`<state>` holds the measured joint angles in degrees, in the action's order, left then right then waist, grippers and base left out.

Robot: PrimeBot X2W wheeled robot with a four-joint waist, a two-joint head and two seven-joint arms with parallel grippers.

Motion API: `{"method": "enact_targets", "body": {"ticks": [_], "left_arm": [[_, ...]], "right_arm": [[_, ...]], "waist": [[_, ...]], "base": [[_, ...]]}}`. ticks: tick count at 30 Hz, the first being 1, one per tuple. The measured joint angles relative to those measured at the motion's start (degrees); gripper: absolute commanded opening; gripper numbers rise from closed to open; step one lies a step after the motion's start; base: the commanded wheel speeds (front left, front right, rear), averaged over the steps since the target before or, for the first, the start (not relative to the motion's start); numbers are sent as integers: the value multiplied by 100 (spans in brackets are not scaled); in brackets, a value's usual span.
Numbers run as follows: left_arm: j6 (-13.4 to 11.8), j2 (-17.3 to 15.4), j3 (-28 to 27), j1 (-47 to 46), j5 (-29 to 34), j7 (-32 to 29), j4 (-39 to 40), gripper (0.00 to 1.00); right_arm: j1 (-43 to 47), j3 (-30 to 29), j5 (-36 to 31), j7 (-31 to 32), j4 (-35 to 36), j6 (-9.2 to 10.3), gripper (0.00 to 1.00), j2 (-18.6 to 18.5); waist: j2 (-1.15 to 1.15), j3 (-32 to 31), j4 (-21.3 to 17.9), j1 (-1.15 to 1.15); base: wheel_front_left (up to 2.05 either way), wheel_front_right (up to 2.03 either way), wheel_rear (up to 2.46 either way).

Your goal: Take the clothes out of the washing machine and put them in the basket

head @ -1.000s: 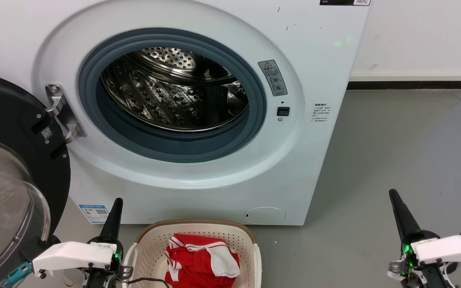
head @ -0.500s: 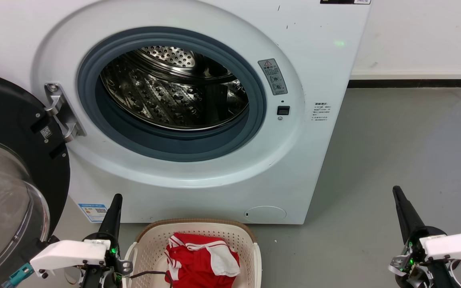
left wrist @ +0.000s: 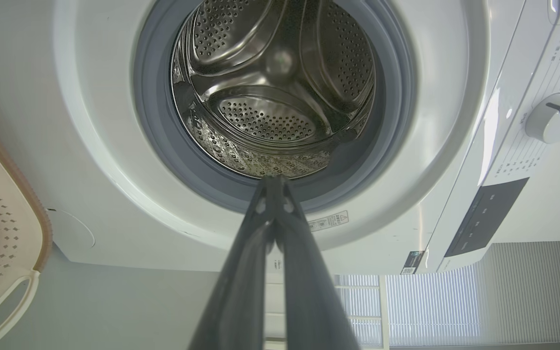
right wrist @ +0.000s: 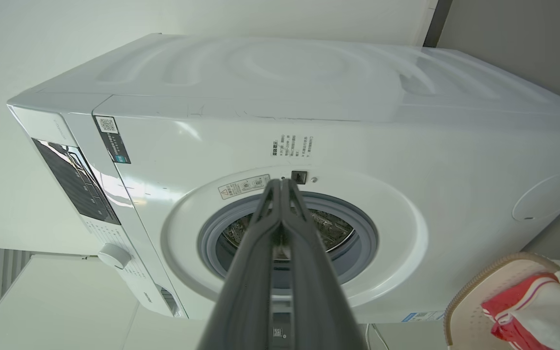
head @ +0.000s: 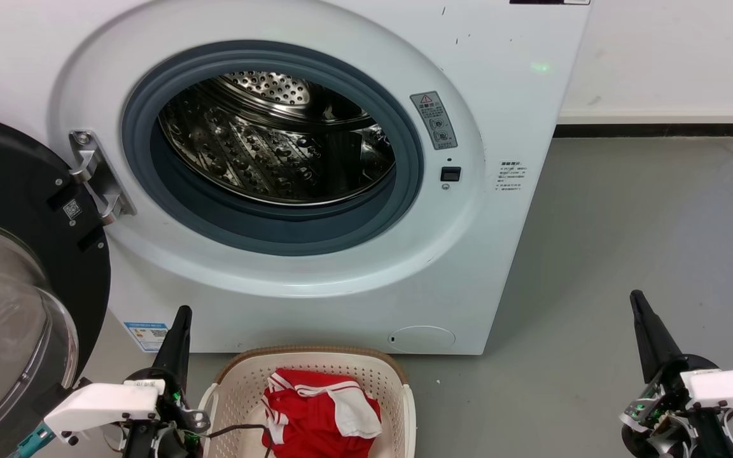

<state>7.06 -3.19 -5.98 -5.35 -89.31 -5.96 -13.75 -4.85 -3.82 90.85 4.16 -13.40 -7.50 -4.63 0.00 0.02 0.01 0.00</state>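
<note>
The white washing machine (head: 506,114) stands with its black-framed glass door (head: 16,280) swung open to the left; its steel drum (head: 277,140) holds no fabric that I can see. Red clothes (head: 315,413) with white stripes and a white panel lie in the cream basket (head: 239,381) on the floor before the machine. My left gripper (head: 182,313) is shut and holds nothing, just left of the basket. My right gripper (head: 635,296) is shut and holds nothing, over the floor far right. The wrist views show the drum (left wrist: 270,97), the basket (left wrist: 12,228), the clothes (right wrist: 537,301), and both pairs of fingers pressed together.
Grey floor (head: 646,229) spreads to the right of the machine, up to a white wall with a dark skirting strip (head: 653,133). The open door takes up the left side near my left arm.
Both grippers' tips have edged up a little in the head view, the right one also drifting right. The clothes and basket lie as before.
</note>
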Motion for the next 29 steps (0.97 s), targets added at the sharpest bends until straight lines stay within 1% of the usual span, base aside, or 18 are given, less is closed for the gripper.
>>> {"method": "enact_targets", "body": {"ticks": [9,29], "left_arm": [[34,27,-57,-73,-305,-53,-36,0],[35,30,-58,-76,-307,-53,-37,0]], "right_arm": [[-85,-53,328,51,-47,0,0,9],[-85,-98,301,93,-52,0,0,45]], "waist": [[0,16,-1,0],[0,16,-1,0]], "base": [[0,0,0],[0,0,0]]}}
